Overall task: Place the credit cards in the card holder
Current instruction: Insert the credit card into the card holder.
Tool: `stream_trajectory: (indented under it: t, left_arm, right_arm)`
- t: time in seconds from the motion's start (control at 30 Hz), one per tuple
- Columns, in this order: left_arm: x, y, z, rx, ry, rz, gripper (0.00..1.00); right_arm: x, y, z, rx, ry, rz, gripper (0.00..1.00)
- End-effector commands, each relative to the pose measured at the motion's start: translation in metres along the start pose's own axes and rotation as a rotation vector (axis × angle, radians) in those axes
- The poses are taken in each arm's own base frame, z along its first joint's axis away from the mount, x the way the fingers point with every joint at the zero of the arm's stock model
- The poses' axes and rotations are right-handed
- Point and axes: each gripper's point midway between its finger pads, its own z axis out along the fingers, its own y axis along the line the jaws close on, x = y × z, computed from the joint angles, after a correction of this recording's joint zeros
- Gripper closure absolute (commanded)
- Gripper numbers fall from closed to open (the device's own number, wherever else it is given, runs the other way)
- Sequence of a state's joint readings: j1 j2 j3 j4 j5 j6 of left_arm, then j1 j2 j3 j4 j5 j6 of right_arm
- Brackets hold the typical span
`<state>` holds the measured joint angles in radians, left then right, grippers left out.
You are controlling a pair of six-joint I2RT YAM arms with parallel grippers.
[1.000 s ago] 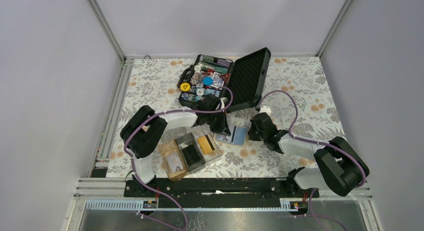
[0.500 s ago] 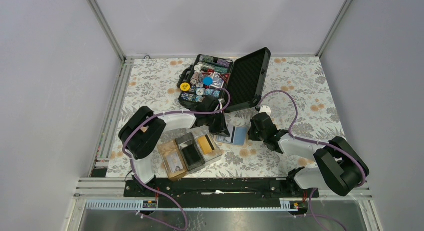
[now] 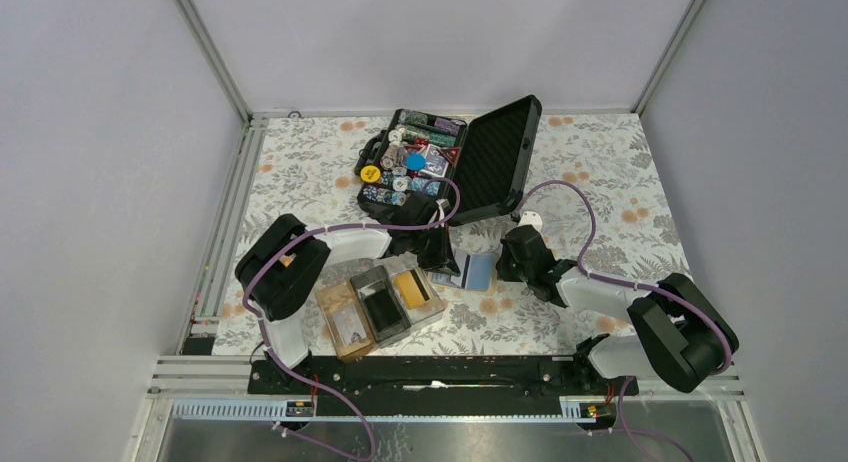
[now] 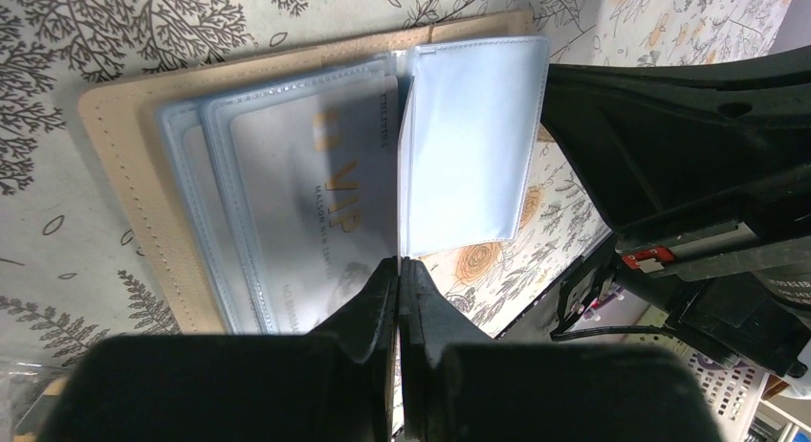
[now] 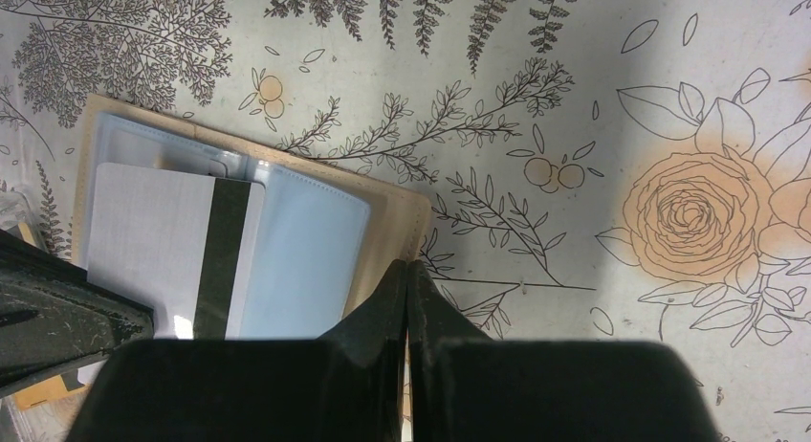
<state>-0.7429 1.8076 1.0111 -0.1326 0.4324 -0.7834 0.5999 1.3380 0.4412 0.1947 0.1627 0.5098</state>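
**Operator:** While both arms sit low over the tan wallet (image 4: 115,150), which step is in hand?

**Technician:** Insertion, by my reading. One gold credit card (image 3: 412,287) still lies in the clear tray (image 3: 330,300), in the end compartment nearest the wallet. The wallet lies open on the floral cloth (image 5: 669,98), just beside that end of the tray and between the two grippers.

**Operator:** State of the end effectors?

**Technician:** Left gripper (image 4: 399,265): jaws pressed together, tips at the lower corner of a pale leaf (image 4: 473,145) that stands lifted off the clear sleeves (image 4: 220,174). Whether that corner is nipped between the tips cannot be told. Right gripper (image 5: 409,268): jaws pressed together with nothing visible between them, tips at the wallet's tan border. Contact with the wallet cannot be confirmed.

**Operator:** Where is the next card?

**Technician:** At the wallet. The right wrist view shows a striped card (image 5: 163,246), pale with a black band, lying over the sleeves with one corner toward the left gripper. The left wrist view shows a grey VIP card (image 4: 325,193) inside a sleeve. Whether the lifted leaf and the striped card are one item is unclear.

**Operator:** What does the next move call for?

**Technician:** Probably this:
1. The right tips bear down on the wallet so it cannot slide.
2. The left gripper works the striped card into the wallet's sleeve.
3. The left gripper pushes the card home in the sleeve and lets go.
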Motion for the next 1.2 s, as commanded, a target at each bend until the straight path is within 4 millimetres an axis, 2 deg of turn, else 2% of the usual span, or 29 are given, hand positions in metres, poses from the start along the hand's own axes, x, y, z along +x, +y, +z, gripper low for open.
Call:
stream_trajectory:
  t: [0.0,0.2,0.77,1.0,1.17]
  left_arm:
    - [-0.001,-0.006,0.004,0.032,0.006,0.026,1.0]
    - [0.001,-0.006,0.008,0.049,0.02,0.021,1.0]
    - [-0.007,-0.007,0.013,0.1,-0.06,0.002,1.0]
    - [0.001,-0.003,0.013,0.094,-0.03,-0.009,1.0]
    - [-0.004,0.001,0.004,0.025,-0.049,0.038,0.82]
  right_arm:
    - [-0.002,0.003,0.002,-0.008,0.022,-0.022,1.0]
    - [-0.002,0.003,0.002,-0.007,0.025,-0.024,1.0]
    - [-0.004,0.004,0.001,-0.005,0.02,-0.025,1.0]
    - [-0.004,0.004,0.001,-0.006,0.02,-0.029,1.0]
    - [-0.005,0.005,0.001,-0.009,0.019,-0.029,1.0]
